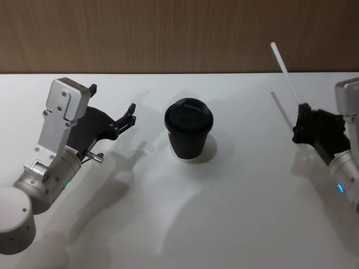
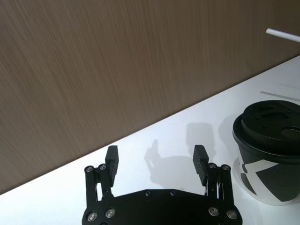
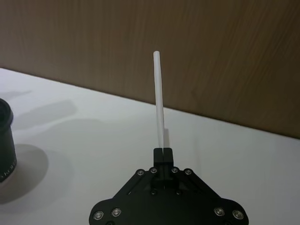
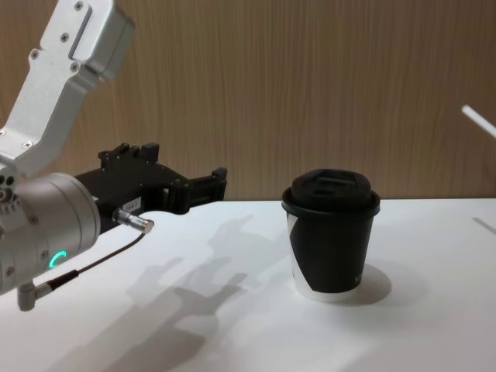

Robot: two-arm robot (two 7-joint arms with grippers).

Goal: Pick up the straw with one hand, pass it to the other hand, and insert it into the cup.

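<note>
head view: right gripper (image 1: 303, 112) sits at the right edge of the white table (image 1: 235, 213), clamped on the lower end of the straw (image 1: 286, 73). the straw is off the table, its long axis running up and away from the fingers, free end leaning a little toward the middle. the cup (image 1: 188, 134) stands upright at centre, lid on, between the two arms. left gripper (image 1: 113, 97) hovers on the far side of the cup, spread wide and holding nothing, so i judge the handover has to cross over or behind the cup. left wrist view: left gripper (image 2: 156, 161) has both fingers (image 2: 112, 159) wide apart with bare table between them. the cup (image 2: 269, 159) is near, off to one side, and the straw (image 2: 282, 35) tip shows beyond it, above lid height. right wrist view: right gripper (image 3: 163, 152) is closed tight on the straw (image 3: 159, 98), which runs straight out from the tips. the cup (image 3: 4, 140) is well off to the side. chest view: left gripper (image 4: 203, 184) hangs above the table at about lid height, pointing at the cup (image 4: 332, 240). the straw (image 4: 480, 122) tip is at the right edge, higher than the lid. a thin grey cable (image 4: 101, 260) with a metal plug droops by the left wrist, clear of the cup. my read is that the cup is the only obstacle, and the right arm is nearer the straw's free end.
</note>
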